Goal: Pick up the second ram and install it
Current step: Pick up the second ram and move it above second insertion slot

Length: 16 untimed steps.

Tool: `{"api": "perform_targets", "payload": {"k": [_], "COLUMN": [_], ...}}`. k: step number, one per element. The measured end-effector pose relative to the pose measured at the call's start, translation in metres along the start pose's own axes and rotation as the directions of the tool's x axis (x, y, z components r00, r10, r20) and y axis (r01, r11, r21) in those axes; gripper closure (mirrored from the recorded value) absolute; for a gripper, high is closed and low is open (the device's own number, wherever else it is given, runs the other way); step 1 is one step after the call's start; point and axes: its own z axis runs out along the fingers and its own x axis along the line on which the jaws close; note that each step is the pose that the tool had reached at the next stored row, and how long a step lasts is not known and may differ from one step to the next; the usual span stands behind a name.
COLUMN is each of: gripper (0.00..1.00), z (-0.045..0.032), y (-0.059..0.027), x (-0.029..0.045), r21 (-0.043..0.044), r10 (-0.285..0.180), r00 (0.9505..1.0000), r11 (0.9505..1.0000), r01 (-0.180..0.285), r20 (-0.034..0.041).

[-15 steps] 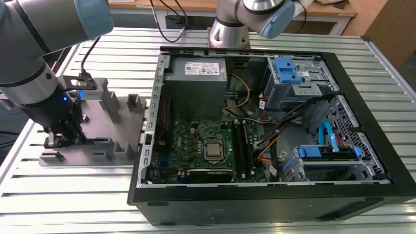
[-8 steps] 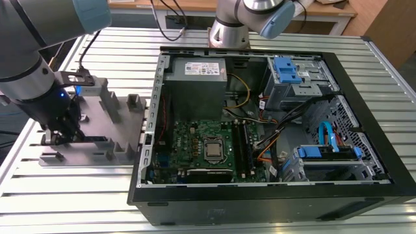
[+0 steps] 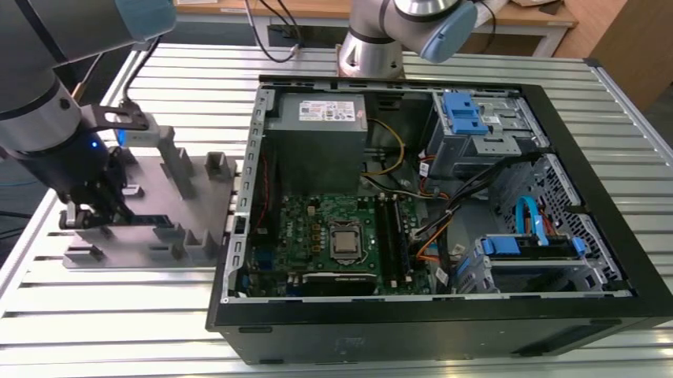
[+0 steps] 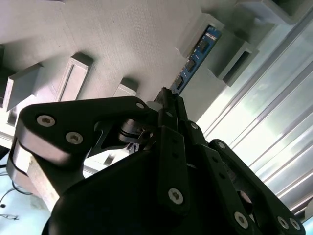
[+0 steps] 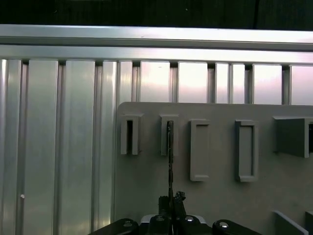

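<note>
First, in the exterior view, the arm reaches down onto the grey block on the slatted worktop, just beside the open computer case. In the second wrist view, the jaws pinch one end of the blue memory stick, and raised posts crowd its far end. In the first wrist view, the stick stands edge-on, with its far end just above a slotted post.

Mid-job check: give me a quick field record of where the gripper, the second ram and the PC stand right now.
gripper: over the grey fixture block, at the exterior view's left, shut on one end of the second ram
second ram: standing on edge, its far end just above a slot of the block
motherboard: inside the open case, at the exterior view's right
install: not yet done
</note>
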Motion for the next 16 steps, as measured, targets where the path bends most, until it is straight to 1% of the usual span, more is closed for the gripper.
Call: {"api": "perform_targets", "payload": {"k": [6, 16], "gripper": [0.86, 0.86], "z": [-0.0066, -0.0138], "y": [-0.0001, -0.0001], "x": [-0.0001, -0.0002], "r21": [0.0000, 0.0001], "r10": [0.000, 0.000], "r00": [1.0000, 1.0000], "r11": [1.0000, 1.0000], "r01": [0.000, 0.000], "r20": [0.0000, 0.0006]}}
